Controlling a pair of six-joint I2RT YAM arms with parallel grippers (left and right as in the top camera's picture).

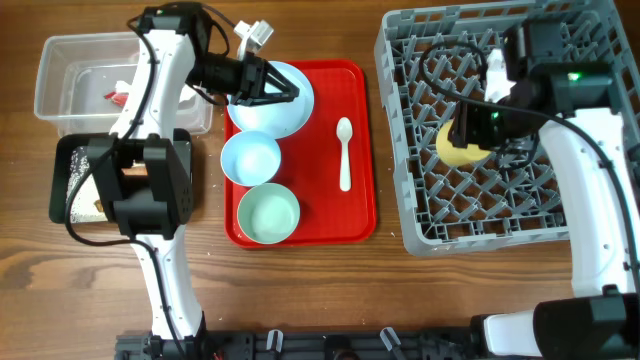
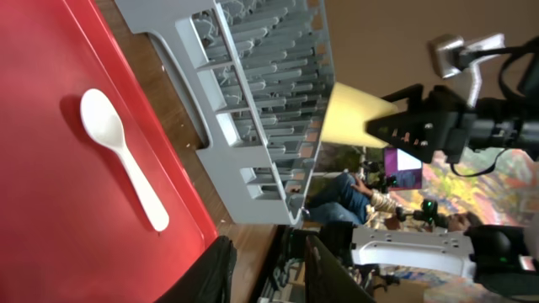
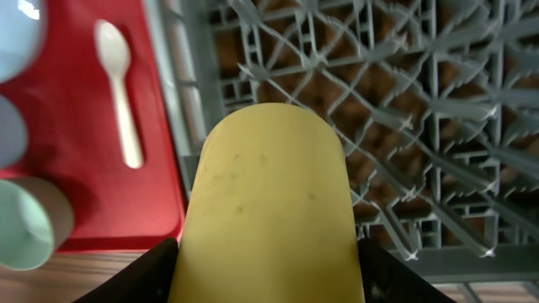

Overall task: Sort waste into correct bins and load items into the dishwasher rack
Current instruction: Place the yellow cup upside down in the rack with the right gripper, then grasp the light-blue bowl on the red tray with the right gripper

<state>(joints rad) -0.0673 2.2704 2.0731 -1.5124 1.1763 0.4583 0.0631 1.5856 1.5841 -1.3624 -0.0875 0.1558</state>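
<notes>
One risk noted: right gripper [image 1: 472,130], clamped on the cup [image 1: 458,151] above the rack [image 1: 402,160], could release it onto peg tips, leaving it tipped or wedged askew; left gripper [image 1: 272,86] hung spread and empty over the plate [image 1: 292,117].

Bare flat red tray [image 1: 362,100] around white plastic spoon [image 1: 344,150]; passable. Walled rightward by grey pegged plastic crate [image 1: 405,120].

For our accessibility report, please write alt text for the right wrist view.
A yellow cup, gripped between two dark fingers, hangs over the grey dishwasher rack. To the left, a white plastic spoon lies on a red tray, near a mint green bowl.
</notes>
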